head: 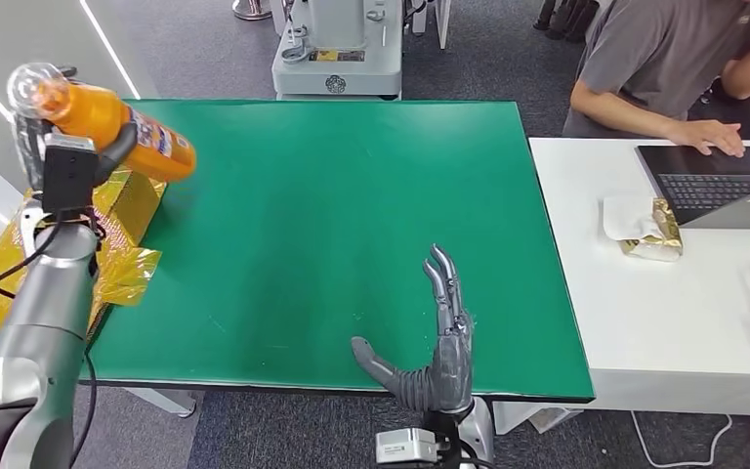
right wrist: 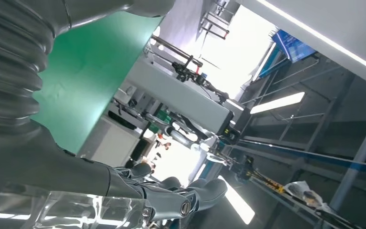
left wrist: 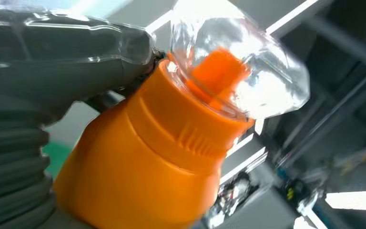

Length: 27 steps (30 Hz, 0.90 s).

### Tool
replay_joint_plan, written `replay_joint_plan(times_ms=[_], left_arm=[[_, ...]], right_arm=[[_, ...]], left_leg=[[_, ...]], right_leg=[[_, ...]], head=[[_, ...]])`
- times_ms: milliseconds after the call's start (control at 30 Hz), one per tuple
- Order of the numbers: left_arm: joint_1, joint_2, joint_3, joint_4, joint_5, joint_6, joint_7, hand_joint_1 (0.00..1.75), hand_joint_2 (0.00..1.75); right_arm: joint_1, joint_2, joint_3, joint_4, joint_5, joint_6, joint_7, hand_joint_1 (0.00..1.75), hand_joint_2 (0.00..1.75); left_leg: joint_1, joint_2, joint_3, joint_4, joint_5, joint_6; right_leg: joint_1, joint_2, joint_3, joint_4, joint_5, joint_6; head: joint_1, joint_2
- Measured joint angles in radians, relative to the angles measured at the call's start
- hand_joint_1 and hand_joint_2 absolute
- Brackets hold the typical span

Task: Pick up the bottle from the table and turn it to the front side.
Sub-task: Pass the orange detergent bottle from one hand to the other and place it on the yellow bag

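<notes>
An orange bottle [head: 117, 129] with a clear cap and a printed label is lifted off the table at the far left, tilted with its cap toward the upper left. My left hand [head: 73, 156] grips it around the body. In the left wrist view the orange bottle [left wrist: 138, 162] and its clear cap [left wrist: 248, 71] are close up beside my thumb [left wrist: 66, 52]. My right hand [head: 435, 342] lies open, fingers spread, over the near edge of the green table [head: 352, 215], holding nothing. In the right wrist view its fingers [right wrist: 171, 200] are stretched out.
Boxes covered in yellow tape lie along the table's left edge under the bottle. A white table [head: 664, 313] to the right carries a laptop [head: 713, 181] and a gold packet [head: 652, 233]. A person [head: 664, 68] leans over the laptop. A grey machine [head: 337, 49] stands behind the table.
</notes>
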Motion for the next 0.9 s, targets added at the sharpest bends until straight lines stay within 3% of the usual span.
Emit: replay_joint_plan(times_ms=[233,433,567,700,900], left_arm=[[-0.104,0.111,0.028,-0.079,-0.131,0.060,0.042,1.75,1.75],[-0.194,0.172,0.020,-0.063,-0.387,0.165,0.129,1.75,1.75],[-0.221,0.189,0.010,-0.049,-0.456,0.190,0.166,1.75,1.75],[-0.254,0.194,-0.050,0.011,-0.735,0.226,0.304,1.75,1.75],[-0.265,0.165,-0.172,0.156,-1.026,0.123,0.400,1.75,1.75]], right_arm=[[-0.008,-0.003,0.015,0.023,-0.030,0.000,0.000,0.00,1.75],[-0.010,-0.004,0.016,0.033,-0.034,0.000,0.000,0.00,1.75],[-0.009,-0.004,0.016,0.033,-0.034,0.000,0.000,0.00,1.75],[-0.006,-0.004,0.014,0.033,-0.025,0.000,0.000,0.00,1.75],[0.009,-0.004,0.004,0.020,-0.001,0.002,0.000,0.00,1.75]], left_leg=[[0.001,0.000,0.000,0.000,0.000,0.000],[0.001,0.000,0.000,0.000,0.001,-0.001],[0.001,0.000,0.000,0.000,0.001,-0.001],[0.000,-0.001,0.000,0.000,0.001,-0.001],[0.000,0.000,0.001,0.000,0.001,-0.001]], right_leg=[[0.000,0.000,0.000,0.000,0.000,-0.001],[0.000,0.000,0.000,0.000,0.000,-0.001],[0.000,0.000,0.000,0.000,0.000,-0.001],[0.000,-0.001,0.000,0.000,0.000,-0.001],[0.000,-0.001,0.000,0.000,0.001,-0.002]], head=[[0.000,0.000],[0.000,0.000],[0.000,0.000],[0.000,0.000],[0.000,0.000]])
